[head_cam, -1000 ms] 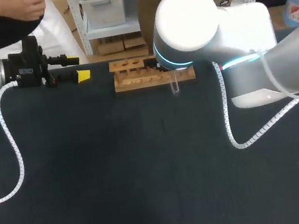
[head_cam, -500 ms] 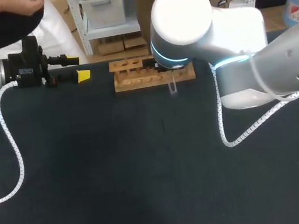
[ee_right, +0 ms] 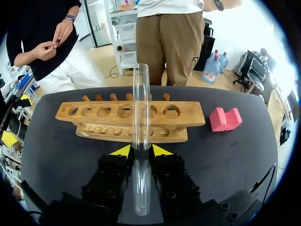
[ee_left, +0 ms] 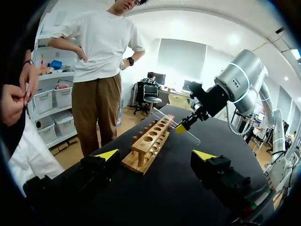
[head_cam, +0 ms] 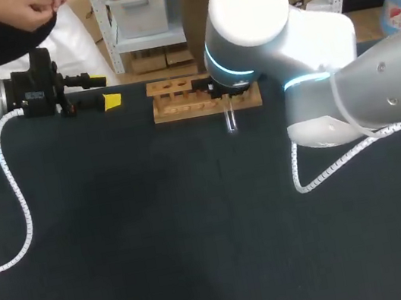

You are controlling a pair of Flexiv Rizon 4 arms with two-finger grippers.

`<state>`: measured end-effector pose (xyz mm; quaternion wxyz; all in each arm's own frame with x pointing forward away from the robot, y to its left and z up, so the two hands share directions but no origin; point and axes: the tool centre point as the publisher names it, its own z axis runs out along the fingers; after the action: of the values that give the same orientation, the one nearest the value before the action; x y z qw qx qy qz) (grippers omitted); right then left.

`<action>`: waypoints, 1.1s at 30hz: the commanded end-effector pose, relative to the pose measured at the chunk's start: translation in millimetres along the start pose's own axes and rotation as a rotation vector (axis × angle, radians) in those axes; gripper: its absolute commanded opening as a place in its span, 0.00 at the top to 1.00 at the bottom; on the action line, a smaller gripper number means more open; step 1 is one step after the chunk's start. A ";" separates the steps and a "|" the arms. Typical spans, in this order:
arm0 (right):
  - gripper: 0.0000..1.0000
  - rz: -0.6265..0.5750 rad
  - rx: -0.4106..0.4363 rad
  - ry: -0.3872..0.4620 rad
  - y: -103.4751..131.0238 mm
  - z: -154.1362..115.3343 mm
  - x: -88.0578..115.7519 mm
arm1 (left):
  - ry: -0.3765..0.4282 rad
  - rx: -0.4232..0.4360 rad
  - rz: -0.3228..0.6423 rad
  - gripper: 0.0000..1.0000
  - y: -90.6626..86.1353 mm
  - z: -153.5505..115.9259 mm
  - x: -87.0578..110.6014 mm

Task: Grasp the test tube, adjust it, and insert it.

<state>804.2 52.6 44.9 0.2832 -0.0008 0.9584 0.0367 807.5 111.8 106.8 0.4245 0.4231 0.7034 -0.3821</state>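
Our right gripper [ee_right: 139, 150] is closed narrowly on the test tube [ee_right: 141, 117], pinching it near the middle of its length, just beside the wooden rack [ee_right: 188, 114]. The tube's long axis runs across the fingers, open mouth toward the rack, slanted rather than upright. Lowered like this, it could strike the rack's top, or the glass could slip in the pinch

Right gripper [ee_right: 141, 151] and tube [head_cam: 230, 119]: slight shift toward 9 o'clock along rack [head_cam: 178, 109] front, elbow likewise.
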 end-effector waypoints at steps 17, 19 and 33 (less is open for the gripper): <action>1.00 -0.031 -0.025 0.077 -0.3 9.1 -0.4 | -0.005 -0.003 0.002 0.00 -1.0 -0.4 1.4; 1.00 -0.028 -0.025 0.079 -0.4 8.6 1.5 | -0.005 -0.003 0.002 0.00 -1.0 -0.4 1.4; 1.00 0.013 -0.025 0.040 7.1 -13.1 9.3 | -0.005 -0.003 0.002 0.00 -1.0 -0.4 1.4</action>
<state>801.3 61.5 45.3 0.2480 -0.0037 0.9673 0.0540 807.5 111.8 106.8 0.4245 0.4231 0.7034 -0.3821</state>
